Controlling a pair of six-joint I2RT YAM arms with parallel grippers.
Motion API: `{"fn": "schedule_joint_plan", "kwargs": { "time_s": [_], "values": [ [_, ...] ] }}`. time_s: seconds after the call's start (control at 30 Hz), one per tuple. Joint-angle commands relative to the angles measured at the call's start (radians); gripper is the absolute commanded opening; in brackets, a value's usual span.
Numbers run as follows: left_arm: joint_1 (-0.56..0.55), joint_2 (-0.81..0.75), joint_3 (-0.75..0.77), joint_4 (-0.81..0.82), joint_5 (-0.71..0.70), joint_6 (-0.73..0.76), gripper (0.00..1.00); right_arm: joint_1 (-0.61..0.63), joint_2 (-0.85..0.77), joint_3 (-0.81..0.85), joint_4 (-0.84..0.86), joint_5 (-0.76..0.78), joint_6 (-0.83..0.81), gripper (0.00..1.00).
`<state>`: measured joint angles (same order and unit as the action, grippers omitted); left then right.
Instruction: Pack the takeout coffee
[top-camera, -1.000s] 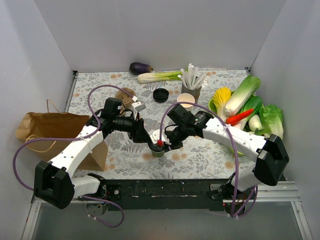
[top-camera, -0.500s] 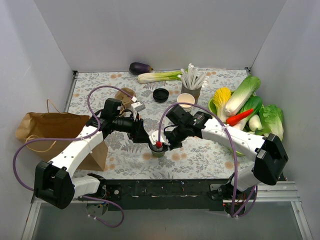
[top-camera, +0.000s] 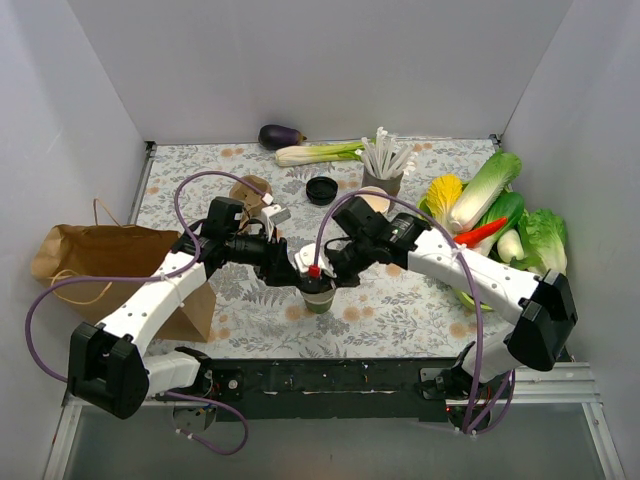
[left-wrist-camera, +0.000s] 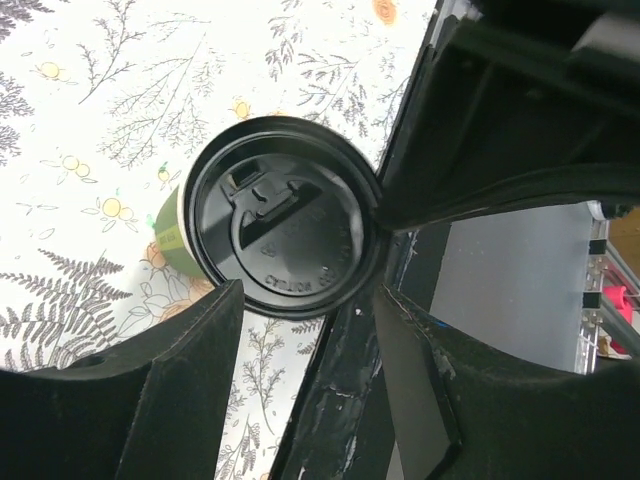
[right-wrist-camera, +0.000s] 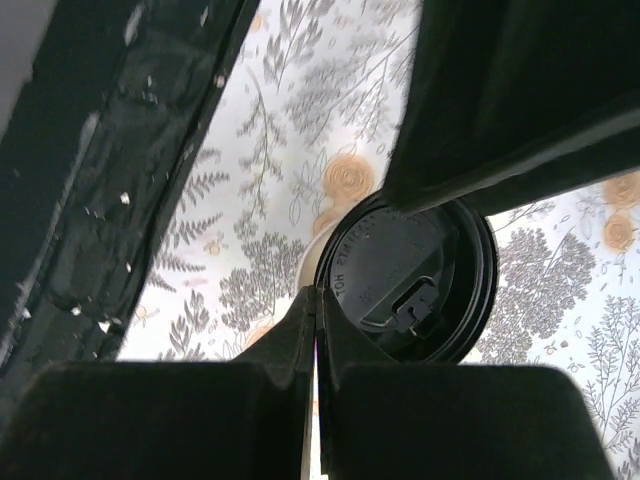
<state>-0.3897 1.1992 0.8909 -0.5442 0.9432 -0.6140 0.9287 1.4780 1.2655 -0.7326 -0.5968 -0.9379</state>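
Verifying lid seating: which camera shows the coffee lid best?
Left wrist: nearly the whole lid shows face-on, sip tab and lettering clear. Right wrist shows most of it, upper edge hidden. Top external: tiny, mostly hidden.

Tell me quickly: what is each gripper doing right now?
Left gripper: part open at the takeout coffee.
Right gripper: closed, holding nothing.
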Motion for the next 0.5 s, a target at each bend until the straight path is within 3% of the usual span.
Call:
{"fn": "schedule_joint_plan", "kwargs": {
  "time_s": [0.0, 0.07, 0.13, 0.23, 0.27, 0.3, 0.33, 0.4, 0.47],
  "values": [
    [0.003, -0.055, 0.023, -0.023, -0.040, 0.034, 0.55, -0.057, -0.044, 0.093, 0.012, -0.127, 0.186, 0.01],
    [0.005, -0.079, 0.016, -0.014, -0.055, 0.034, 0.56, -0.100, -0.041, 0.094, 0.060, -0.223, 0.272, 0.01],
    [0.003, -0.105, 0.002, 0.006, -0.079, 0.030, 0.57, -0.186, -0.035, 0.071, 0.126, -0.305, 0.465, 0.01],
    [0.003, -0.124, -0.032, 0.032, -0.107, 0.033, 0.60, -0.306, -0.018, -0.067, 0.420, -0.518, 0.874, 0.01],
    [0.003, -0.127, -0.043, 0.033, -0.106, 0.034, 0.62, -0.327, -0.015, -0.116, 0.644, -0.616, 0.996, 0.01],
    [0.005, -0.125, -0.043, 0.036, -0.104, 0.037, 0.64, -0.359, -0.010, -0.226, 0.811, -0.651, 1.270, 0.01],
    [0.003, -0.122, -0.044, 0.038, -0.103, 0.037, 0.66, -0.370, -0.005, -0.276, 0.949, -0.678, 1.392, 0.01],
    [0.005, -0.110, -0.043, 0.047, -0.100, 0.037, 0.71, -0.387, 0.014, -0.363, 1.246, -0.721, 1.589, 0.01],
    [0.005, -0.098, -0.046, 0.058, -0.101, 0.033, 0.72, -0.387, 0.027, -0.359, 1.248, -0.742, 1.625, 0.01]
  ]
}}
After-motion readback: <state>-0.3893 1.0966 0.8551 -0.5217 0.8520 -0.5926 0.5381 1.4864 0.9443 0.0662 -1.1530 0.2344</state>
